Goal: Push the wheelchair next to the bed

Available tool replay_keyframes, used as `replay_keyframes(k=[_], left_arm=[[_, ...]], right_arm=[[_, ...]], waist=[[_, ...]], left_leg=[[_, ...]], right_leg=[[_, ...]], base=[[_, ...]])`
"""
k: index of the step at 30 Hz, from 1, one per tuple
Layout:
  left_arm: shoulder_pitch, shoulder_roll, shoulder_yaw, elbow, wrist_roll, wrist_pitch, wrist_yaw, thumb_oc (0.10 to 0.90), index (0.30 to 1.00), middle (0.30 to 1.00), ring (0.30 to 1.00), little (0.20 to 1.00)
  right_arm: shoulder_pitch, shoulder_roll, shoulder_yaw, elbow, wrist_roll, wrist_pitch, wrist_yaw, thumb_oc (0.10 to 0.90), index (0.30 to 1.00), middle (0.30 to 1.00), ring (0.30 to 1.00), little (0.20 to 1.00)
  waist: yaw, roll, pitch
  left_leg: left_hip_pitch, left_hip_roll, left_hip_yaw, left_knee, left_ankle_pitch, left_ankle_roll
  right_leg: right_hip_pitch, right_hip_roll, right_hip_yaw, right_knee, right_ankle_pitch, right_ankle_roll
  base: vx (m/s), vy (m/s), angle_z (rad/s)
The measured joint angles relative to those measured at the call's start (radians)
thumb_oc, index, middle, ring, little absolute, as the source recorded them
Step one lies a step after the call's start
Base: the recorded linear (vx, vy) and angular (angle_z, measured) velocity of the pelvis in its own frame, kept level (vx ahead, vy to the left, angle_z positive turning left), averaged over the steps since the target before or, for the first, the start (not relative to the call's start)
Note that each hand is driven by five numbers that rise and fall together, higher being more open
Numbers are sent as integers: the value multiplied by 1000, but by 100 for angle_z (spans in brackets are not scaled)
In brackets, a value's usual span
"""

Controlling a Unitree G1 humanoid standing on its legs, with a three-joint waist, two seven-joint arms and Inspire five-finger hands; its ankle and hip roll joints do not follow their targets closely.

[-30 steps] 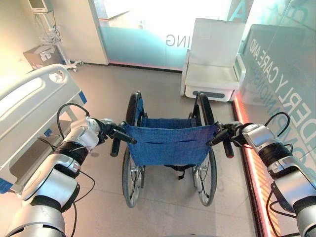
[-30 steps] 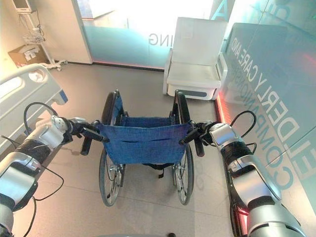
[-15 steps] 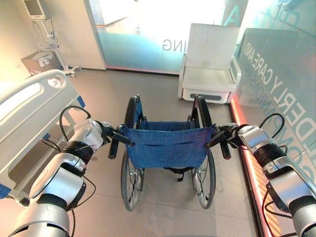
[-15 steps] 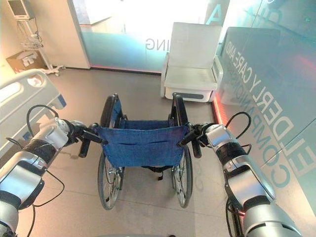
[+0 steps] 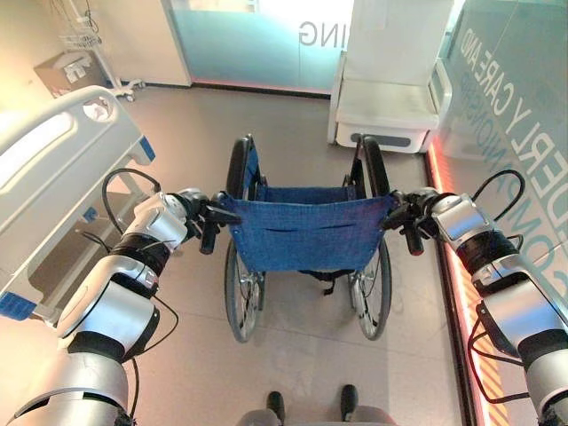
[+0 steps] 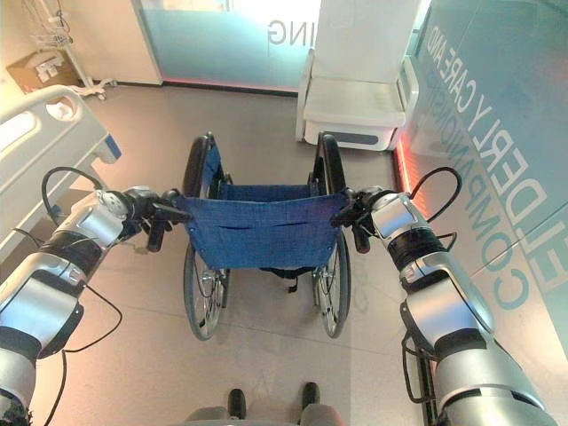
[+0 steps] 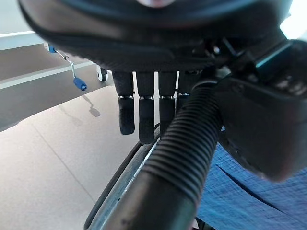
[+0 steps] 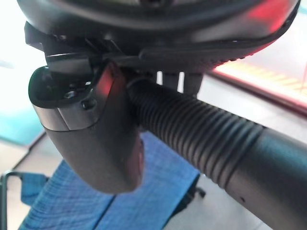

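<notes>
A wheelchair (image 5: 306, 232) with a blue cloth back stands in the middle of the floor, its back toward me. The white bed (image 5: 53, 169) lies along the left, about a wheel's width from the chair. My left hand (image 5: 191, 213) is closing round the left push handle (image 7: 184, 153), with its fingers (image 7: 144, 115) reaching past the ribbed grip. On the other side, my right hand (image 5: 417, 216) is closing on the right push handle (image 8: 201, 139), its thumb (image 8: 91, 129) beside the grip.
A white armchair (image 5: 386, 98) stands straight ahead of the wheelchair against the glass partition. A glass wall with a lit strip (image 5: 448, 266) runs down the right side. A wheeled medical stand (image 5: 89, 44) and a box sit at the far left behind the bed.
The whole picture has shifted as the camera tipped downward. Both hands are now closing on the push handles, and the wheelchair stays between my arms.
</notes>
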Motion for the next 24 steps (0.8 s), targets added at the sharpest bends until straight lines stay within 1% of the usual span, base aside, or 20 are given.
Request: replay_keyframes(k=[3,5,11,13,17,19,22,24], left_arm=[[6,1,0,-18,-8,0,16,400,300,300,300,300],[18,3,1,-35,-9,0,35,400,300,300,300,300],[32,1,2,-51,-48,-4,65,400,300,300,300,300],[37,1,3,-59,-60,-11,82,400,300,300,300,300],[38,-5,12,-65,-78,-12,120,400,300,300,300,300],[39,-9,20,-68,-85,-12,133,400,300,300,300,300],[41,-12,21,-74,-96,-18,156,400,300,300,300,300],[41,-16,21,-75,-97,-21,168,400,300,300,300,300]], right_arm=[[2,-8,-1,-4,-3,-5,-3,400,300,300,300,300],[1,-6,-1,-10,-35,-6,-3,400,300,300,300,300],[-9,-8,-2,-8,-56,-14,-10,400,300,300,300,300],[-9,-8,-3,-12,-56,-20,-31,400,300,300,300,300],[-5,-2,-2,-16,-73,-47,-87,400,300,300,300,300],[-5,-2,-2,-18,-74,-49,-107,400,300,300,300,300],[-5,-6,-2,-22,-74,-53,-119,400,300,300,300,300],[-6,-11,-2,-14,-74,-69,-119,400,300,300,300,300]], waist=[[0,-1,5],[0,5,8],[4,21,15],[7,29,16],[9,37,22],[10,39,23],[9,41,25],[10,44,26]], left_leg=[[1,0,-4,0,0,0],[4,1,-7,0,3,-4],[15,1,-9,-6,3,-4],[18,1,-10,-7,3,-4],[20,1,-14,-8,3,-4],[17,1,-22,-8,3,-3],[13,3,-31,-7,3,-3],[11,8,-36,-6,3,-4]], right_leg=[[4,-1,-13,0,0,0],[8,0,-16,0,0,0],[21,1,-19,-9,0,0],[30,2,-22,-16,1,1],[35,3,-25,-17,2,2],[36,4,-33,-18,5,6],[36,6,-45,-19,4,1],[37,10,-50,-17,0,-3]], base=[[10,6,6],[0,0,0],[0,0,0],[0,0,0],[12,-21,1],[26,-64,7],[37,-94,9],[46,-127,5]])
